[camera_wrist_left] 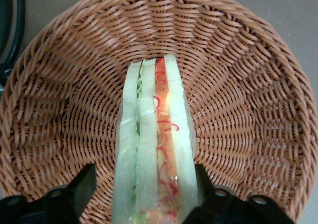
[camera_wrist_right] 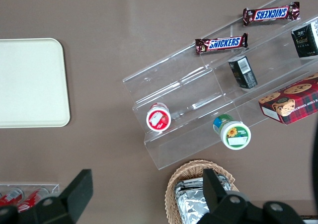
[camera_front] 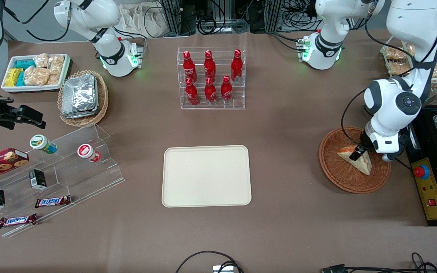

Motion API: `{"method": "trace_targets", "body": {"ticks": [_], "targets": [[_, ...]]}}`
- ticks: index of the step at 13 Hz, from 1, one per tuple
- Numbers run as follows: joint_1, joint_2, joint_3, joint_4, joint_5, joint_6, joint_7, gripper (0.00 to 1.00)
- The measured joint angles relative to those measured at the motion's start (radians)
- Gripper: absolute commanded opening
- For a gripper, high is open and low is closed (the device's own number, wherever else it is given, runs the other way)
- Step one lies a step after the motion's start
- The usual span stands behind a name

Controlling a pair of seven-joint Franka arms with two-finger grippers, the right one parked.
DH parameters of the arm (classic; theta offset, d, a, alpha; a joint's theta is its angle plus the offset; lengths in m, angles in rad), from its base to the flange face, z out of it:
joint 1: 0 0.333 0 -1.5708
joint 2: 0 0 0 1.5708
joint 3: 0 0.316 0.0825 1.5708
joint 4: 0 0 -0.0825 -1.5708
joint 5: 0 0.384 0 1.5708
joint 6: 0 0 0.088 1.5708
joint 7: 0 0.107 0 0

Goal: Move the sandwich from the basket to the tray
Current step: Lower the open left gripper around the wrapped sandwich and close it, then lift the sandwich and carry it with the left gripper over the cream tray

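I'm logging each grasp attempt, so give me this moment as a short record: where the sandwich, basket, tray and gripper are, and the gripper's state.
sandwich: lying in the basket, wrapped, filling edge facing the wrist camera
basket: on the table toward the working arm's end
tray: on the table, nearer the front camera than the bottle rack; nothing on it
gripper: down in the basket, one finger on each side of the sandwich
gripper state: open, a gap shows at one finger
task stage: sandwich not yet lifted

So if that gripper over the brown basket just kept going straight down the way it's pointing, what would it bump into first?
Most likely the sandwich. The gripper points down into the basket with one finger on each side of the wedge, apparently open, so its palm would probably meet the wrapped bread, though the fingertips might touch the wicker floor first.
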Motion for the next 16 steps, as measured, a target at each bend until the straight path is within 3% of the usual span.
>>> {"method": "trace_targets", "body": {"ticks": [2, 4, 7, 11, 16], "targets": [[0.0, 0.003, 0.0, 0.0, 0.0, 0.003, 0.0, 0.35], [0.0, 0.003, 0.0, 0.0, 0.0, 0.005, 0.003, 0.17], [-0.001, 0.001, -0.001, 0.0, 0.001, 0.007, 0.05, 0.16], [-0.002, -0.037, -0.005, 0.016, 0.001, -0.017, 0.242, 0.17], [-0.023, -0.099, -0.06, 0.106, 0.002, -0.208, 0.471, 0.12]]}}
